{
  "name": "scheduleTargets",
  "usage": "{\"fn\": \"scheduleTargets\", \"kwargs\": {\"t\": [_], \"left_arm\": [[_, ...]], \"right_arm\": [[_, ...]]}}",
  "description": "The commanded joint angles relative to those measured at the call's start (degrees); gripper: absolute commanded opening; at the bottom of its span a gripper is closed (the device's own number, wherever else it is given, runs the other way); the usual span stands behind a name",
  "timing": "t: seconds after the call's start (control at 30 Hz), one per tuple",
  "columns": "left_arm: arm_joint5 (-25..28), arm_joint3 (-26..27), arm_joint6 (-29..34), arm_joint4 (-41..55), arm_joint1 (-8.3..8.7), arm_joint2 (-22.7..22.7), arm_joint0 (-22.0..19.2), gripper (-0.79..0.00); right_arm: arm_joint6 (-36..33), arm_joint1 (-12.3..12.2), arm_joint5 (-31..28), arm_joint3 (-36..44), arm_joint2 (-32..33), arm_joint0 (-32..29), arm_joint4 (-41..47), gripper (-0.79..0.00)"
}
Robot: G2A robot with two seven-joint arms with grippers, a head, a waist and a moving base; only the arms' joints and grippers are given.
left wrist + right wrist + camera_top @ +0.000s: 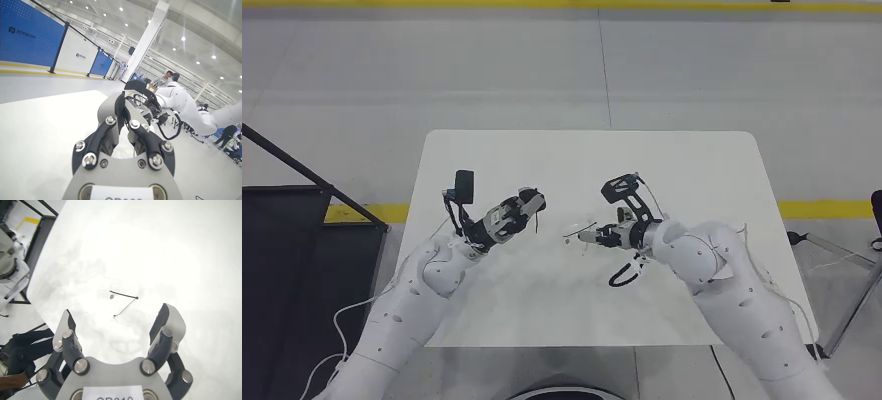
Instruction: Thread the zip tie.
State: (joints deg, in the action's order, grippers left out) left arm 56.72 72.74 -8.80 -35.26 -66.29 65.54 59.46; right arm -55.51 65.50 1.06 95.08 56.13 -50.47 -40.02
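A thin black zip tie (122, 294) lies on the white table (692, 170), its small head at one end. A paler grey line runs off from that head; I cannot tell whether it is a shadow or more strap. In the top view the zip tie (573, 233) shows as a short dark line at the table's middle. My right gripper (115, 308) hovers high over the table, open, with nothing between its pads, and sits right of the tie in the top view (592, 238). My left gripper (122, 98) is held left of the tie (531, 202), shut, pads pressed together.
A small brown speck (111, 297) sits beside the tie's tail. A black metal frame (282, 160) stands off the table's left side. The table's rounded edge (36, 291) is well away from the tie. Bare tabletop lies behind and to the right.
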Motion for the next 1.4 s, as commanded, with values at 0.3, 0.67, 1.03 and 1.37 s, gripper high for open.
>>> {"fn": "scheduleTargets", "kwargs": {"t": [0.3, 0.67, 1.03, 1.37], "left_arm": [[-1.3, -3.3, -10.8, -15.8, -1.33, -1.2, -0.7, -0.785], [-0.9, -5.5, -15.4, -19.5, -2.12, -1.8, -1.4, -0.785], [-1.0, -6.0, -16.0, -20.2, -2.33, -2.0, -1.7, -0.785], [-1.0, -6.0, -16.0, -20.2, -2.33, -2.0, -1.7, -0.785]], "right_arm": [[-4.2, 2.2, 2.2, -8.0, -5.6, 7.8, -0.9, -0.508], [-4.4, 4.5, 2.7, -16.1, -9.1, 13.0, 0.8, -0.594], [-4.6, 5.8, 2.1, -19.9, -10.3, 15.0, 1.6, -0.625], [-4.8, 6.4, 1.1, -21.0, -10.5, 15.3, 1.8, -0.653]]}}
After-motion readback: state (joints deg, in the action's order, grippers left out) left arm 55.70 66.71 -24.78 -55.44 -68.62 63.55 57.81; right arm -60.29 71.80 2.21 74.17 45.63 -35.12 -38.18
